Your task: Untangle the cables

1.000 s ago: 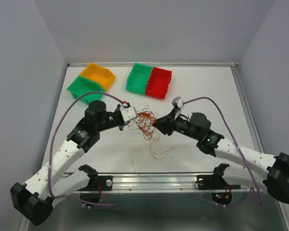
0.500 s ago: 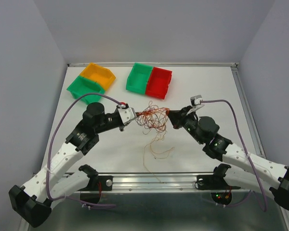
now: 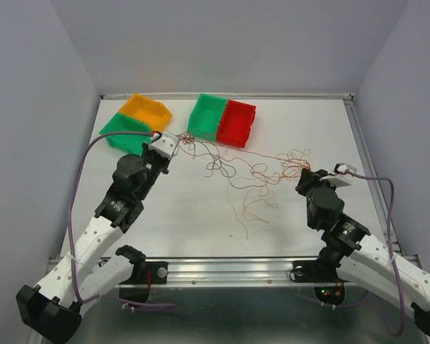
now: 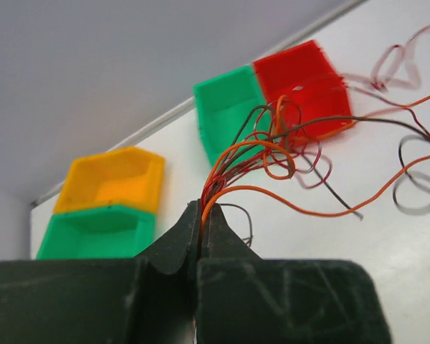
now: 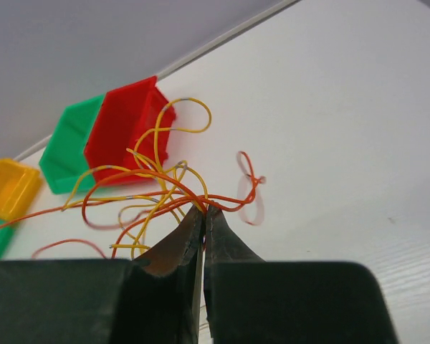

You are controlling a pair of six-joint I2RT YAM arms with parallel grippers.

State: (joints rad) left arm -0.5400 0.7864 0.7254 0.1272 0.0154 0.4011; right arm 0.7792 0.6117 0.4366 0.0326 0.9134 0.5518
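While the left gripper (image 4: 200, 215) and right gripper (image 5: 203, 215) are clamping tight on opposite ends of the hair-thin red, orange and dark cables (image 3: 233, 170) draping across the white table (image 3: 165, 222), harder pulling is risking cinching knots or snapping strands.

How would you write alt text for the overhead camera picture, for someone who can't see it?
Two robot arms stretch a tangle of thin red and orange cables across a white table, the left gripper and right gripper each holding one end. A red bin sits behind.
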